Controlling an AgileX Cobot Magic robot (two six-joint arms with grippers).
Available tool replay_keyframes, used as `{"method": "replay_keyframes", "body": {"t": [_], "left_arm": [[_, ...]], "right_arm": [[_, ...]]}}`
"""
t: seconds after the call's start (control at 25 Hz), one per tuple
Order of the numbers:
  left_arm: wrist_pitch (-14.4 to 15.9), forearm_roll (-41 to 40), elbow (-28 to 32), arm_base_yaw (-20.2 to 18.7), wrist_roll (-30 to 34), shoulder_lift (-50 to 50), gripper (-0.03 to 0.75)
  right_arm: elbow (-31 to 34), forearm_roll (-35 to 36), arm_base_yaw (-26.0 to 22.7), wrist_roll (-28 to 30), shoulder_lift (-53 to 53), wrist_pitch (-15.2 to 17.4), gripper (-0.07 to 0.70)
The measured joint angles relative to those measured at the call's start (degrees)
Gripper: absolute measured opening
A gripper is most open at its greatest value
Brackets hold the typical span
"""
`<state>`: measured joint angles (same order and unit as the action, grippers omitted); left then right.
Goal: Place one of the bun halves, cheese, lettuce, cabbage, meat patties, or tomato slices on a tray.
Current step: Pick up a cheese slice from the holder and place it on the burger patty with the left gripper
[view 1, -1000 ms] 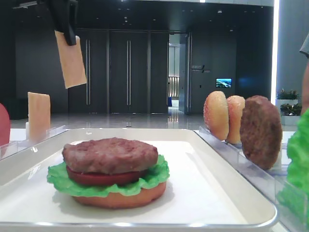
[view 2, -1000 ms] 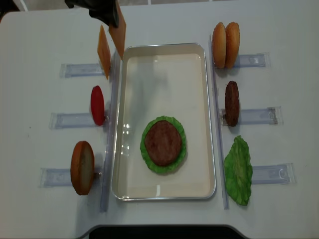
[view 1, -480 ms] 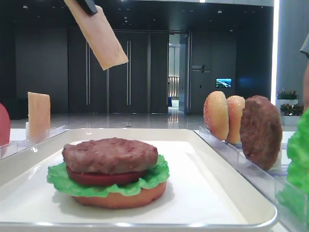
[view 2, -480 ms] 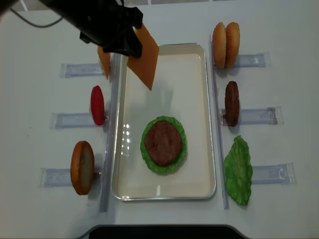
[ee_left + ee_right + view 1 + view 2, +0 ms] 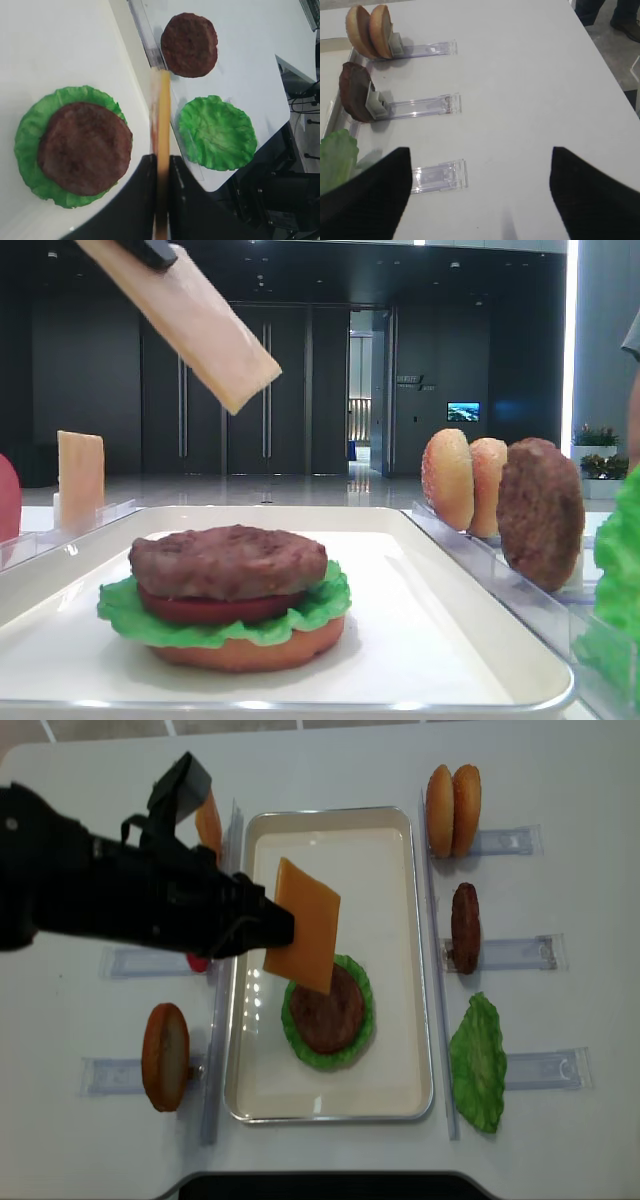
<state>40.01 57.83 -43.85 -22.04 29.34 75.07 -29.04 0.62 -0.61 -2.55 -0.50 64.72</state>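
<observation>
A: In the low exterior view, where is the cheese (image 5: 190, 315) relative to the arm carrying it?
B: It hangs from the left gripper (image 5: 150, 250), whose tips are just visible at the top edge, pressed together on the slice's upper end. The slice slants down and away from the gripper, its free corner above the meat patty (image 5: 228, 560) stacked on the tray (image 5: 450, 640), well clear of it.

A: And the right wrist view?
B: The right gripper (image 5: 480, 190) shows two dark fingers (image 5: 370, 195) spread wide with nothing between them, over bare table beside the clear racks (image 5: 420, 105). It is far from the stack; the left arm is plainly the nearer one.

A: The left wrist view?
B: The slice appears edge-on, its long axis running straight out from the pinching fingers. The stacked patty on its lettuce (image 5: 30, 135) lies to one side of the slice's tip, not directly under it.

A: The overhead view?
B: The left gripper (image 5: 268, 925) grips one edge; the cheese extends beyond it over the tray, its far lower corner overlapping the patty's near edge. The likely next move is toward the front of the tray, over the patty, then down, to centre it.
</observation>
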Motion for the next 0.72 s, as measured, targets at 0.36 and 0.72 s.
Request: {"method": "replay_keyframes", "body": {"t": [0.36,0.72], "left_arm": [[-6.1,15.8,10.9,0.0,18.4,-1.0,0.034],[-1.4,28.9,11.4,0.0,28.1,3.5,0.034]], "right_arm": [[0.0,0.0,0.0,0.0,0.0,0.0,0.539],[0.0,0.0,0.0,0.0,0.0,0.0,0.539]]}}
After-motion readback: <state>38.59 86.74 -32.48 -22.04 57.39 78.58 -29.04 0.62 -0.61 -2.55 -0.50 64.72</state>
